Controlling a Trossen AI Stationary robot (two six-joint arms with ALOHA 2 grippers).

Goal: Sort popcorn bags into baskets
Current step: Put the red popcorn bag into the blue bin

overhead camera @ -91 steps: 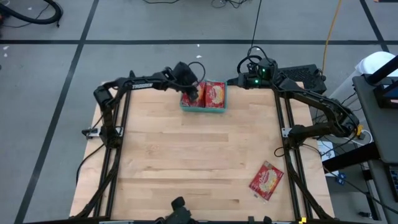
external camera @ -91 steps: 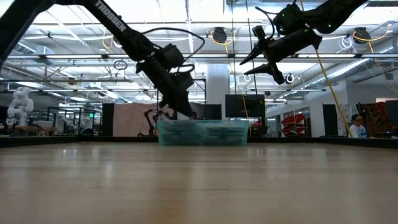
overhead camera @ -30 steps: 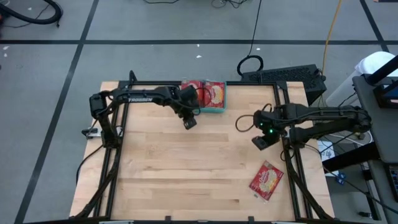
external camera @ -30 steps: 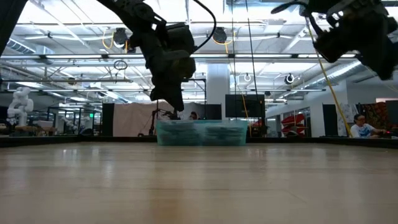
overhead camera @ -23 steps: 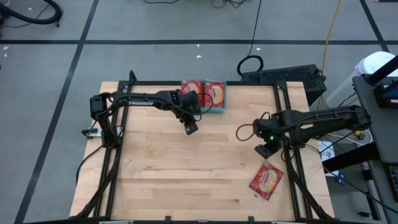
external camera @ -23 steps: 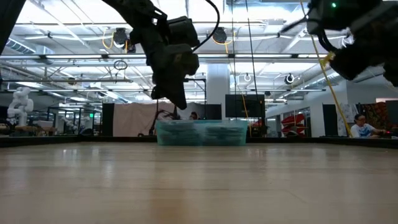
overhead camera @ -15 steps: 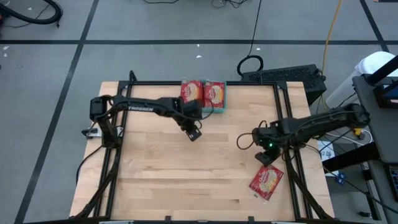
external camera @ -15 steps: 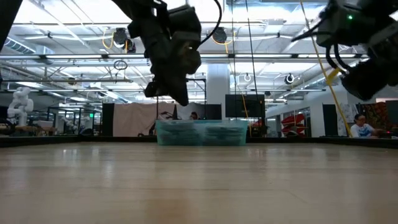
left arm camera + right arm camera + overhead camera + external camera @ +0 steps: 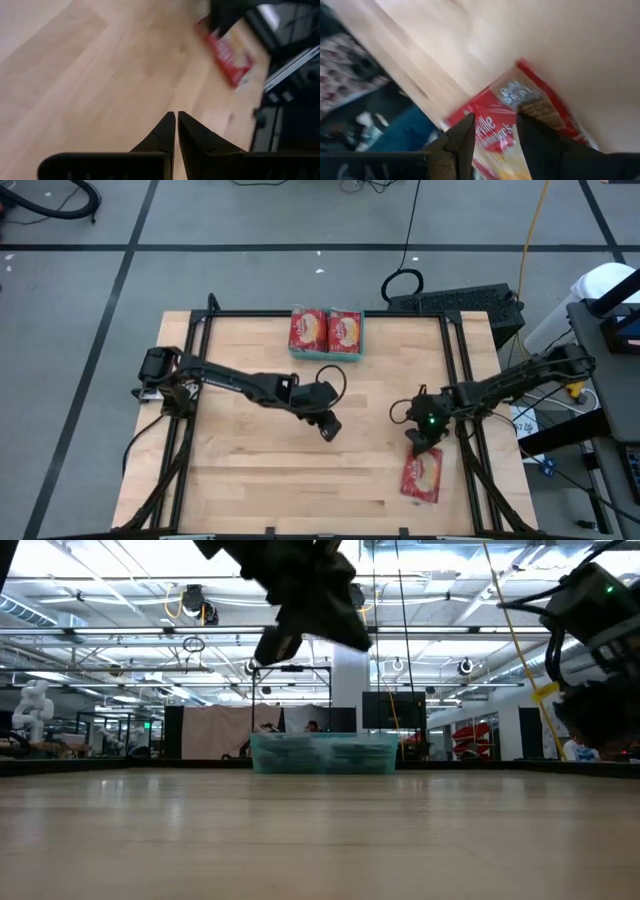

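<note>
A red popcorn bag lies flat on the table near its right edge; it also shows in the right wrist view and the left wrist view. My right gripper is open over the bag's far end, its fingers spread above the red face. My left gripper is shut and empty above the middle of the table, as the left wrist view shows. The teal basket stands at the far edge with two red bags lying side by side in it. My right gripper stands over the bag's far end, slanting down from the table's right side. Whether its fingertips touch the bag, I cannot tell.
Bare wooden tabletop lies between the basket and the bag. Dark frame rails run along the table's left and right sides. The basket shows far off in the low view. A keyboard lies beyond the far right corner.
My left gripper has gone from beside the basket toward the table's near edge and right, to the middle of the table, now shut. My right gripper has gone toward the near edge, onto the loose bag's far end.
</note>
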